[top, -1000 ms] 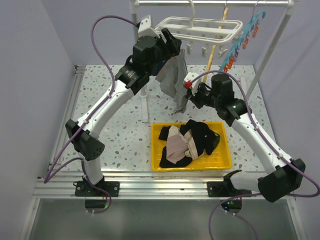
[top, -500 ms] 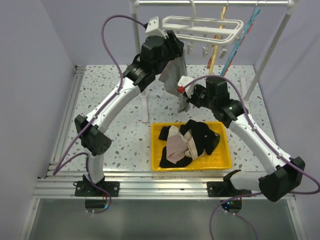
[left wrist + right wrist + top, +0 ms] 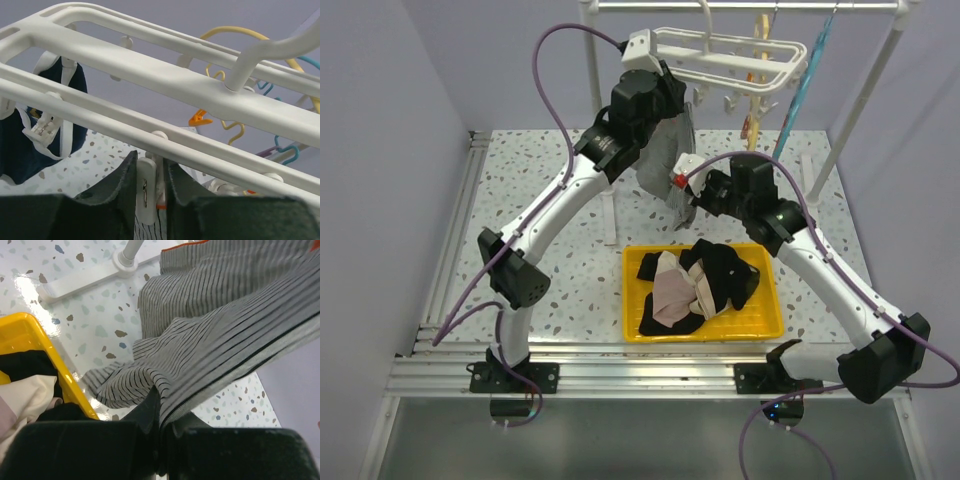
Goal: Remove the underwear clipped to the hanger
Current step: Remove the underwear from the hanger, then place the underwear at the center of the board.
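Narrowing our left gripper (image 3: 150, 207) astride the white clip (image 3: 146, 187) after shifting along the hanger (image 3: 720, 55); we cannot tell if it squeezes | right gripper (image 3: 160, 440) clamped on grey striped underwear (image 3: 215, 340) hanging beyond yellow tray's (image 3: 630, 300) far edge | we judge unclipping next

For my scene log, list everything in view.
clip hanger: one, white, on the rail.
striped underwear: one, grey, hanging below clip hanger.
navy underwear: one, clipped to clip hanger.
tray: one, yellow, on the table.
underwear pile: one, black and beige, in tray.
yellow hanger: one, on the rail.
blue hanger: one, on the rail.
left fingers: two, dark, flanking a white clip.
right fingers: two, dark, pinching striped underwear.
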Tool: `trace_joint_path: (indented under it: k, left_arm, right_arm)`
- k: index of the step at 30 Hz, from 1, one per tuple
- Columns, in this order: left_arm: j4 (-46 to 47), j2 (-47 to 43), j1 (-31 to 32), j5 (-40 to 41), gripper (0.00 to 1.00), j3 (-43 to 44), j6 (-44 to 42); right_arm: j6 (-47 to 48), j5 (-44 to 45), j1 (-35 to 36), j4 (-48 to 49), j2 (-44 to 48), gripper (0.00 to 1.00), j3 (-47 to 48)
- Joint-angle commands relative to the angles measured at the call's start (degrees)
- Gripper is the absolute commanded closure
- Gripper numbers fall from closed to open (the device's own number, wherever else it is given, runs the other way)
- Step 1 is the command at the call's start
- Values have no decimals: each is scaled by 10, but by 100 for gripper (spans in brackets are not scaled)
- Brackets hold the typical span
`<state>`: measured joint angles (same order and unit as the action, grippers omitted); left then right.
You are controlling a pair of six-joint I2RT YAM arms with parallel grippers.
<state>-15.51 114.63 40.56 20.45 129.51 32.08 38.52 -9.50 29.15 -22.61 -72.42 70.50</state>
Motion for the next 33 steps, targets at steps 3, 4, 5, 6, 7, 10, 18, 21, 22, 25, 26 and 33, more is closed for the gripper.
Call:
trace_joint_path:
  k: [3, 4, 5, 6, 7, 10, 18, 21, 22, 25, 26, 33]
  left_arm:
    - [19, 3, 1, 4, 97, 26, -17]
    - [20, 2, 1, 4, 100, 26, -17]
    - [22, -2, 1, 4, 100, 23, -18]
    - [23, -3, 1, 4, 100, 21, -18]
    - [26, -5, 1, 4, 100, 18, -18]
    - [38, -19, 1, -1, 72, -1, -13]
    - [56, -90, 1, -14, 21, -68, -12]
    - [65, -126, 0, -23, 15, -107, -15]
    - [65, -144, 0, -25, 15, -128, -17]
    - [64, -173, 0, -30, 12, -170, -23]
    - [63, -194, 0, -31, 12, -182, -25]
    - [60, -315, 0, -35, 11, -334, -46]
  right_arm:
    - [22, 11, 3, 13, 4, 100, 9]
    - [22, 11, 3, 13, 4, 100, 8]
    - [22, 11, 3, 13, 4, 100, 7]
    - [21, 11, 2, 13, 4, 100, 7]
    - [20, 11, 3, 14, 4, 100, 7]
    - [16, 11, 2, 17, 4, 100, 7]
    - [-6, 14, 1, 35, -4, 100, 4]
    - [-8, 10, 1, 36, -11, 100, 8]
    - [-7, 5, 1, 36, -12, 100, 9]
    - [-5, -1, 2, 35, -17, 96, 10]
    - [-3, -3, 2, 33, -18, 90, 9]
    - [21, -39, 1, -5, -12, 33, -1]
